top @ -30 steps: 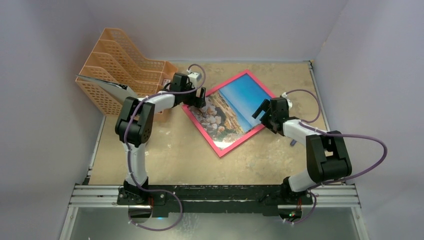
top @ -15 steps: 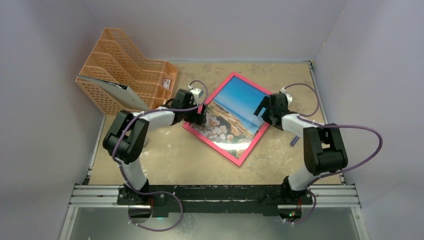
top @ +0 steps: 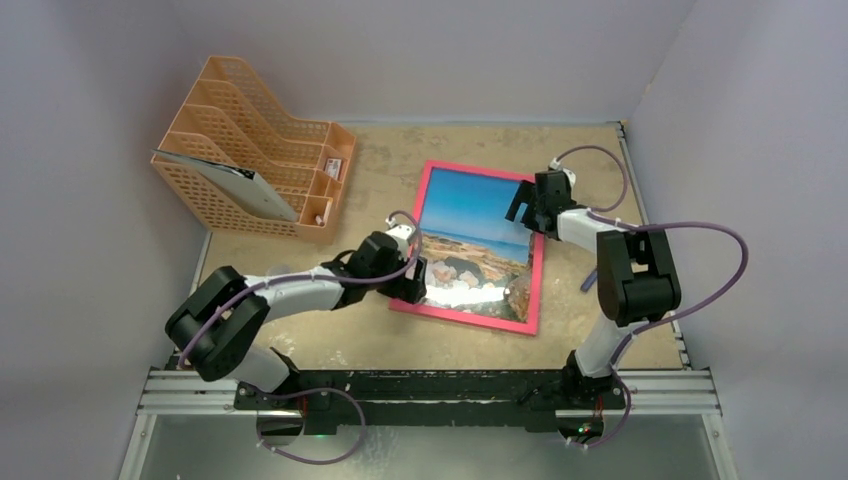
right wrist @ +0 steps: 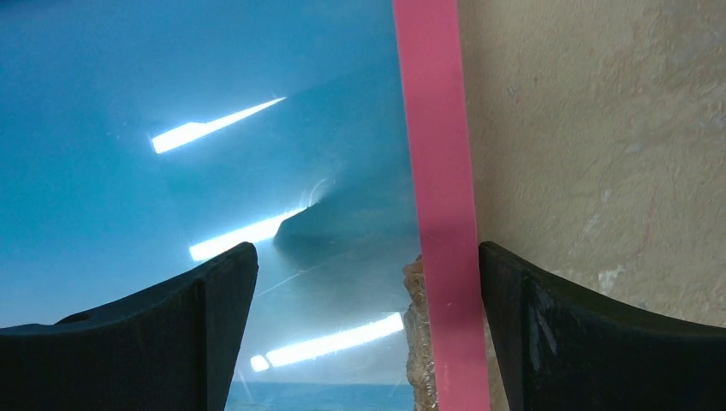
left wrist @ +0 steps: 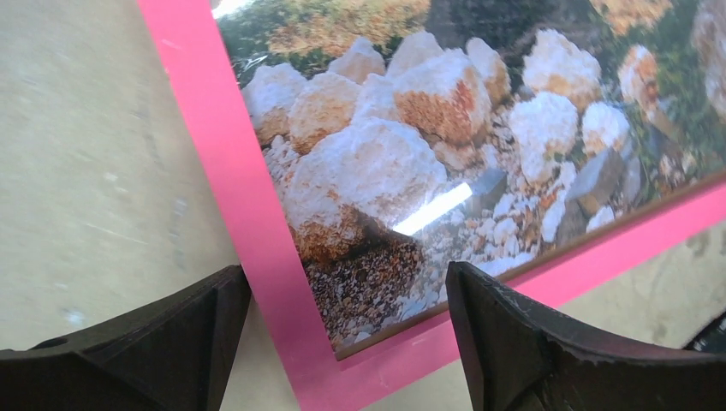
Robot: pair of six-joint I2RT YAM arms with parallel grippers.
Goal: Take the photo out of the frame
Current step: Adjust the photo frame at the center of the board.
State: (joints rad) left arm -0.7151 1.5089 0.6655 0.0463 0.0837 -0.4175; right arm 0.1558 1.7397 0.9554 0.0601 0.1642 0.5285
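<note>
Photo (top: pixel 470 235) sits in the frame (right wrist: pixel 437 171), face up, at the centre of the counter (top: pixel 360 338).
Its long axis runs top to bottom; left jaws, apart, straddle the lower-left corner, and right jaws, apart, straddle the upper-right edge.

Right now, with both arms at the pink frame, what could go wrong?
1. The thin pink-red rectangular picture frame lies face up, glossy sea-and-rocks print showing; its back is underneath, so it probably needs turning over.
2. The left pincer and right pincer are open, straddling only narrow rails at opposite corners; a lift could slip or twist.
</note>
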